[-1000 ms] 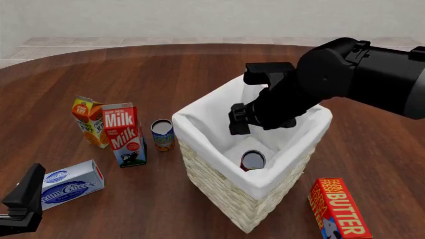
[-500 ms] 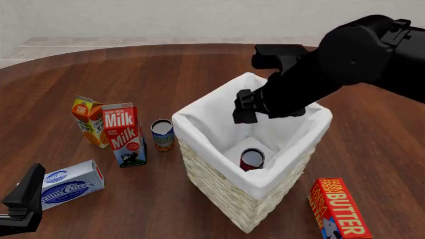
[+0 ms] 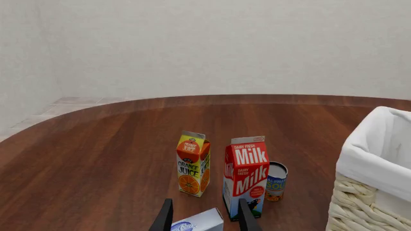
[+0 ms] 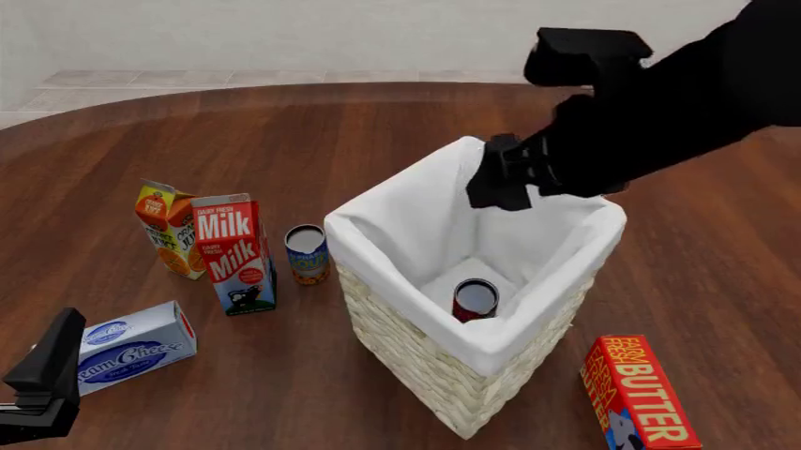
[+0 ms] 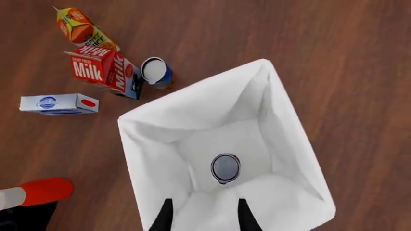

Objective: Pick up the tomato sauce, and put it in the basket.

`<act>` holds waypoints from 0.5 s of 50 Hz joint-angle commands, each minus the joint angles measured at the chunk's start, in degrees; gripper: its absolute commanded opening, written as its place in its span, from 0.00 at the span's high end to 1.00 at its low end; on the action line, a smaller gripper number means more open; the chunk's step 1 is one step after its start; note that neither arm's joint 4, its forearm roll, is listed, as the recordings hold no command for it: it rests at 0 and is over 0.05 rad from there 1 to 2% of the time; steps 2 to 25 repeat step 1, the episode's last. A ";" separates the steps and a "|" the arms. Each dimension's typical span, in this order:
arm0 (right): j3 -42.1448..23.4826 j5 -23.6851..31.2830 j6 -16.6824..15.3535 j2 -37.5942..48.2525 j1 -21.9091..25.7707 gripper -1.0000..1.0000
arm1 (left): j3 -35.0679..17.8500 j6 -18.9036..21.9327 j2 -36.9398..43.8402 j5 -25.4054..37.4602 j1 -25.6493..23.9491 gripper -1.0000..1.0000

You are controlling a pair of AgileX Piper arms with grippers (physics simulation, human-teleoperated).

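The tomato sauce (image 4: 476, 298) stands upright on the floor of the basket (image 4: 414, 361), its silvery top showing in the right wrist view (image 5: 224, 167). My right gripper (image 4: 498, 186) hangs above the basket's far rim, open and empty, with its fingers (image 5: 165, 216) apart over the white lining (image 5: 192, 103). My left gripper (image 4: 44, 380) rests low at the near left, open, its fingers (image 3: 247, 219) flanking a blue-and-white box. The basket's wicker wall (image 3: 366, 202) shows at the edge of the left wrist view.
Left of the basket stand an orange juice carton (image 4: 167, 228), a milk carton (image 4: 234, 253) and a blue-and-orange can (image 4: 306, 253). A cream cheese box (image 4: 131, 345) lies by the left gripper. A butter box (image 4: 639, 392) lies at the near right.
My right arm has risen and drawn back to the right, away from the basket's inside. The tomato sauce stays on the basket floor. The left arm has not moved.
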 commanded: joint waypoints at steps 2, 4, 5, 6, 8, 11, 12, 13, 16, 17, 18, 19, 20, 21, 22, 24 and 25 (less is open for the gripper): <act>-0.24 1.50 -0.87 -3.91 0.06 0.00 | 0.04 0.14 -0.07 -0.13 -0.03 0.00; -0.24 1.50 -0.87 -3.91 0.06 0.00 | 0.04 0.14 -0.07 -0.13 -0.03 0.00; -0.24 1.50 -0.87 -3.91 0.06 0.00 | 0.04 0.14 -0.07 -0.13 -0.03 0.00; -0.24 1.50 -0.87 -3.91 0.06 0.00 | 0.04 0.14 -0.07 -0.13 -0.03 0.00; -0.24 1.50 -0.87 -3.91 0.06 0.00 | 0.04 0.14 -0.07 -0.13 -0.03 0.00; -0.24 1.50 -0.87 -3.91 0.06 0.00 | 0.04 0.14 -0.07 -0.13 -0.03 0.00; -0.24 1.50 -0.87 -3.91 0.06 0.00 | 0.04 0.14 -0.07 -0.13 -0.03 0.00; -0.24 1.50 -0.87 -3.91 0.06 0.00 | 0.04 0.14 -0.07 -0.13 -0.03 0.00; -0.24 1.50 -0.87 -3.91 0.06 0.00 | 0.04 0.14 -0.07 -0.13 -0.03 0.00; -0.24 1.50 -0.87 -3.91 0.06 0.00 | 0.04 0.14 -0.07 -0.13 -0.03 0.00; -0.24 1.50 -0.87 -3.91 0.06 0.00 | 0.04 0.14 -0.07 -0.13 -0.03 0.00; -0.24 1.50 -0.87 -3.91 0.06 0.00 | 0.04 0.14 -0.07 -0.13 -0.03 0.00; -0.24 1.50 -0.87 -3.91 0.06 0.00 | 0.04 0.14 -0.07 -0.13 -0.03 0.00; -0.24 1.50 -0.87 -3.91 0.06 0.00 | 0.04 0.14 -0.07 -0.13 -0.03 0.00; -0.24 1.50 -0.87 -3.91 0.06 0.00 | 0.04 0.14 -0.07 -0.13 -0.03 0.00; -0.24 1.50 -0.87 -3.91 0.06 0.00 | 0.04 0.14 -0.07 -0.13 -0.03 0.00; -0.24 1.50 -0.87 -3.91 0.06 0.00 | 0.04 0.14 -0.07 -0.13 -0.03 0.00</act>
